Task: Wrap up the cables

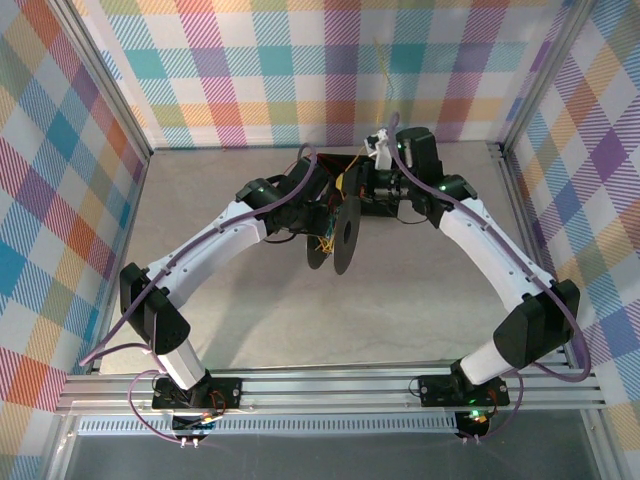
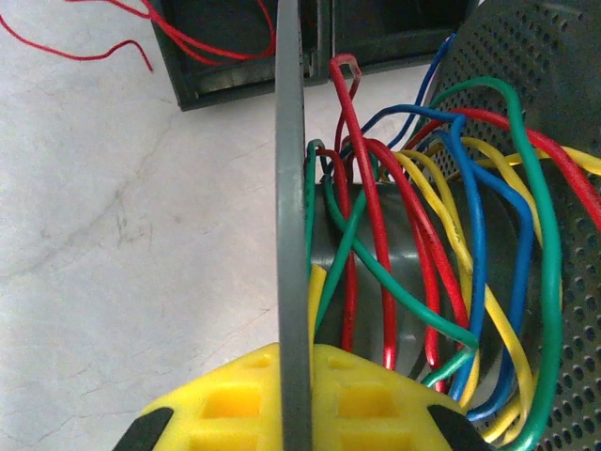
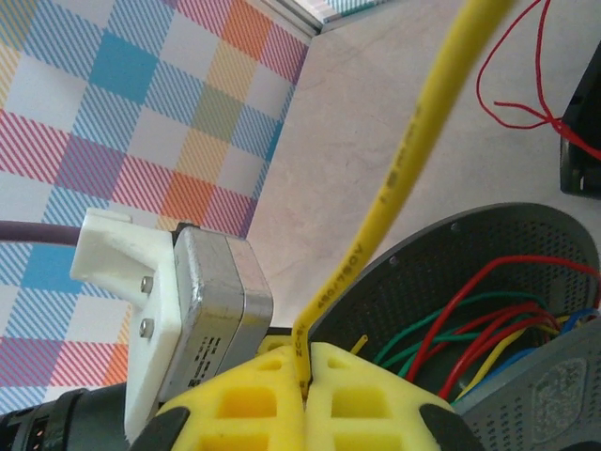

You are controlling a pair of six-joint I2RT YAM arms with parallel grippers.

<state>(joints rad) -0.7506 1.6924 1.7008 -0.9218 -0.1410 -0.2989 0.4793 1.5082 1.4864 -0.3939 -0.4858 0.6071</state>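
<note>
Pale tabletop [image 2: 113, 235] below, left hand [image 2: 299, 385] clamps spool rim [image 2: 291, 188]; right hand [image 3: 305, 381] pinches one taut yellow cable [image 3: 413, 160].

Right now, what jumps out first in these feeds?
The black spool is held upright above mid-table between both arms, the left gripper clamped on its flange. Its hub carries a loose tangle of red, yellow, green and blue cables. The right gripper pinches one yellow cable stretching away from its fingertips.

Black perforated spool [image 1: 347, 236] with discs upright, dark box [image 2: 235, 75] behind it, pale tabletop [image 1: 300, 325], plaid walls [image 1: 250, 70], aluminium rail [image 1: 330, 386]
</note>
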